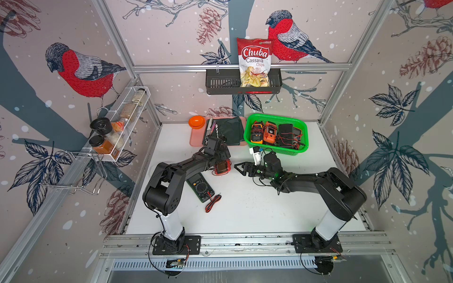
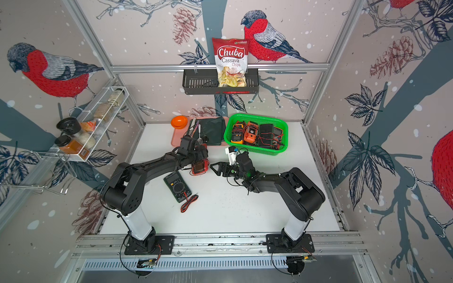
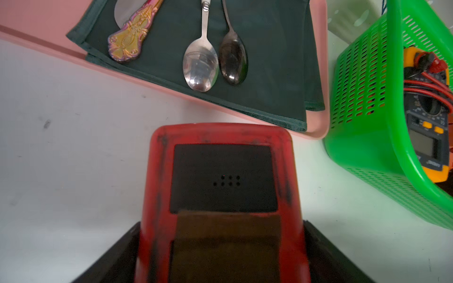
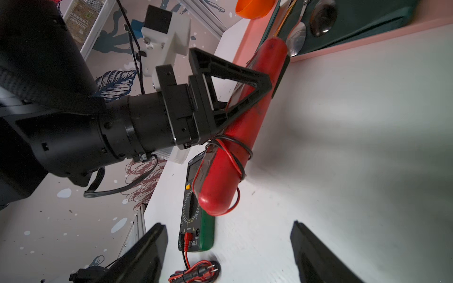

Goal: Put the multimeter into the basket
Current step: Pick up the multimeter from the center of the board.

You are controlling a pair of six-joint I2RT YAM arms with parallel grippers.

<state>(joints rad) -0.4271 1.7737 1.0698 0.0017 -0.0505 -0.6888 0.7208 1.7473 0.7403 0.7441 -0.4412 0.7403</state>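
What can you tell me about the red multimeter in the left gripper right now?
The red multimeter has a scuffed red rubbery-looking casing with rounded ends, a black face panel with a cluster of small holes, and a brownish patch. Red and black leads are wound round its body. The left gripper clamps it across its sides, one black finger on each. It appears lifted off the white table, tilted, short of the green basket.
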